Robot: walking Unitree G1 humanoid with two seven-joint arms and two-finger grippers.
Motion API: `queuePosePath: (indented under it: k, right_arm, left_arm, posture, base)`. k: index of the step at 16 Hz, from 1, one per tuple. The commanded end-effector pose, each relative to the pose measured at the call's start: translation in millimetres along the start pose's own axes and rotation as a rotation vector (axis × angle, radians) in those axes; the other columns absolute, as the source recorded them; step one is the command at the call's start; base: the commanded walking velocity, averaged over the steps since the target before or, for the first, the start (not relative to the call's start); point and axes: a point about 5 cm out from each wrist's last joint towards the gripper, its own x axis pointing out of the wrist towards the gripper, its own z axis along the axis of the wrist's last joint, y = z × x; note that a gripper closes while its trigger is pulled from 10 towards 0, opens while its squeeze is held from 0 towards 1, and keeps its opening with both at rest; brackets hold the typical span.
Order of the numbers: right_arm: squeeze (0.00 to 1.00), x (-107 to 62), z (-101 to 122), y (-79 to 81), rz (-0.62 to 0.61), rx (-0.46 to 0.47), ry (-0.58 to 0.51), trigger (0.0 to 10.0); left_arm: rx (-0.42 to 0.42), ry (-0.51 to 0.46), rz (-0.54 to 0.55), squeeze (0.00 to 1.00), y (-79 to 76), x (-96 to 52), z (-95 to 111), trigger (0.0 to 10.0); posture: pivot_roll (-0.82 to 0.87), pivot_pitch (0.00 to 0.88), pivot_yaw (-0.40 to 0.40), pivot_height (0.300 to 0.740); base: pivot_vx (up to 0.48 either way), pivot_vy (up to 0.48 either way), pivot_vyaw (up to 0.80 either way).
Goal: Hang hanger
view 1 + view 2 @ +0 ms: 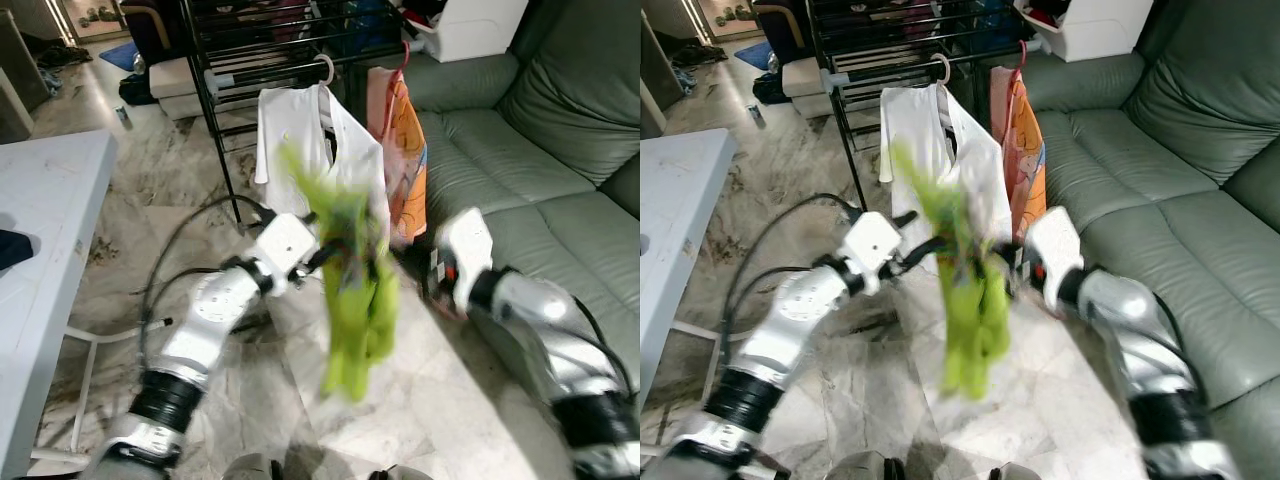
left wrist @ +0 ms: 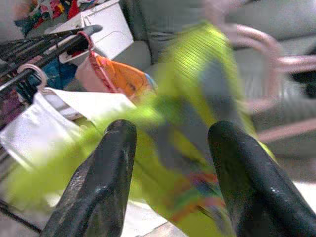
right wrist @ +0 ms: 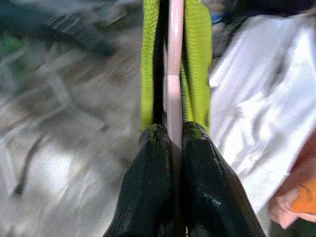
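Observation:
A lime-green garment (image 1: 355,300) hangs blurred in front of me on a pink hanger (image 3: 175,74). My right gripper (image 3: 170,133) is shut on the hanger's pink bar, with green cloth on both sides of it. It reaches in from the right, beside the garment (image 1: 970,310). My left gripper (image 2: 173,133) is open, its two fingers standing apart just short of the green cloth, and it comes in from the left (image 1: 325,255). Behind the garment stands a black drying rack (image 1: 270,50).
On the rack hang a white shirt (image 1: 290,130) on a pale hanger and an orange-pink garment (image 1: 405,160) on a red hanger. A grey-green sofa (image 1: 540,150) fills the right side. A white table (image 1: 40,200) stands at the left, and black cables (image 1: 175,250) trail over the marble floor.

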Motion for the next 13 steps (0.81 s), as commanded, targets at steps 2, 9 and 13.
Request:
queuePosePath:
  k: [2,9,13]
  right_arm:
    - [0.0,-10.0,5.9,-2.0,0.106,-0.086,0.008,10.0]
    - [0.0,-32.2,13.7,-12.8,0.259,-0.137,0.035,10.0]
    - [0.0,-38.1,14.0,-7.6,0.321,-0.132,0.046,10.0]
  left_arm:
    - [0.108,0.035,-0.081,1.0,3.5,-15.5,-8.9,10.0]
    - [0.287,0.147,-0.229,1.0,18.7,-48.3,-36.9,10.0]
    - [0.307,0.135,-0.265,1.0,17.4,-46.7,-36.3,10.0]
  posture:
    - [-0.02,0.0,0.022,0.74]
    - [-0.03,0.0,0.024,0.74]
    - [-0.03,0.0,0.029,0.74]
  base:
    - [0.0,0.0,0.0]
    - [0.0,0.0,0.0]
    - [0.0,0.0,0.0]
